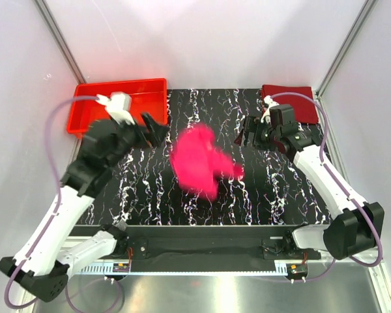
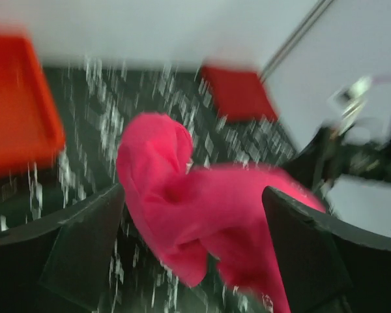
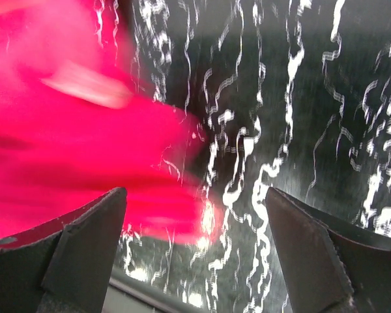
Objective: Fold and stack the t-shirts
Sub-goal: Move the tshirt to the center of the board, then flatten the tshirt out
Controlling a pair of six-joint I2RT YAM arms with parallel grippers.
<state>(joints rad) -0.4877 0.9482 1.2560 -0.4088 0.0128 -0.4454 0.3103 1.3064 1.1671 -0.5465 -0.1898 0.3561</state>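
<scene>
Step in hand, as judged: opening out the pink t-shirt (image 1: 199, 163) for folding. It lies bunched in a heap at the middle of the desk (image 1: 280, 189), one lobe trailing toward the right, and its outline is smeared in all three views. The maroon t-shirt (image 1: 287, 94) sits at the far right corner as a compact flat block and appears already folded, so roughly half the task looks done. Left hand (image 1: 155, 130): fingers spread wide and holding nothing. It is raised just left of the heap and aimed across it toward the right, and its wrist view shows the cloth beyond the open gap. Right hand (image 1: 246, 137): likewise spread and empty, poised to the far right of the heap and pointing down at bare desk, with the pink cloth off to one side of its fingers. Both arms reach in from the near edge with elbows bent outward. The red tray (image 1: 127, 83) stands at the far left, untouched. The next move calls for each hand to descend on an outer edge of the heap, pinch a single layer, and draw the two apart to lay the shirt flat. Seams and corners are not distinguishable in the blur.
</scene>
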